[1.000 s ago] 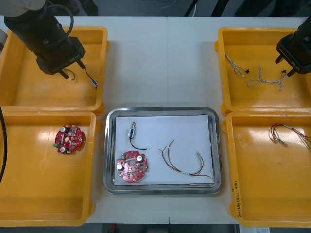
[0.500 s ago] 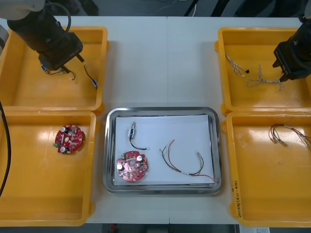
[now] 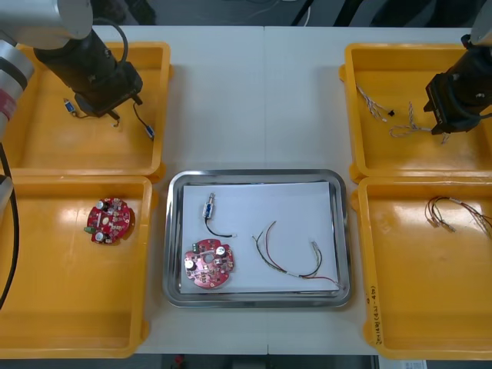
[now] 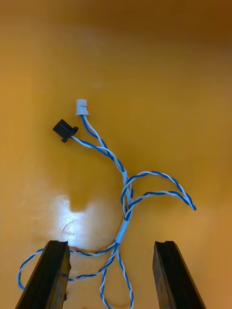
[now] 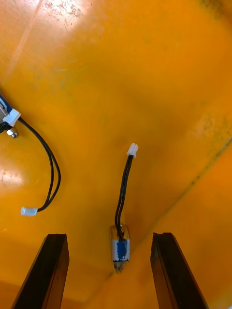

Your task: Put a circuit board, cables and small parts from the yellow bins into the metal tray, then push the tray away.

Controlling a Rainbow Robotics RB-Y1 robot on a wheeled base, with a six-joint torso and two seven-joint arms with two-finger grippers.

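Metal tray [image 3: 257, 175], front view: lying on the bench [image 3: 261, 92] between the yellow bins [image 3: 146, 254], reachable by both arms, already carrying a circuit board [image 3: 208, 264], a small metal part [image 3: 209, 209] and a red and black cable [image 3: 277, 267] on its white lining. Holding the left hand [image 3: 111, 110] low over the far left bin [image 3: 163, 108]; poising the right hand [image 3: 444, 129] over the far right bin [image 3: 350, 108], just above a twisted blue and white cable [image 3: 403, 131], presumably the next item wanted.

Turning to the right wrist view: fingers [image 4: 50, 275] standing wide apart, released, gripping nothing, straddling the lower strands of that cable, lying flat on the bin floor; probably lining up for a pinch near the bundled middle.

Turning to the left wrist view: fingers [image 5: 54, 273] likewise spread, clasping nothing, framing another small metal part trailing its black cable [image 5: 123, 183], resting in the crease under the bin wall; likely needing a careful approach there, with a second black cable lying just beside.
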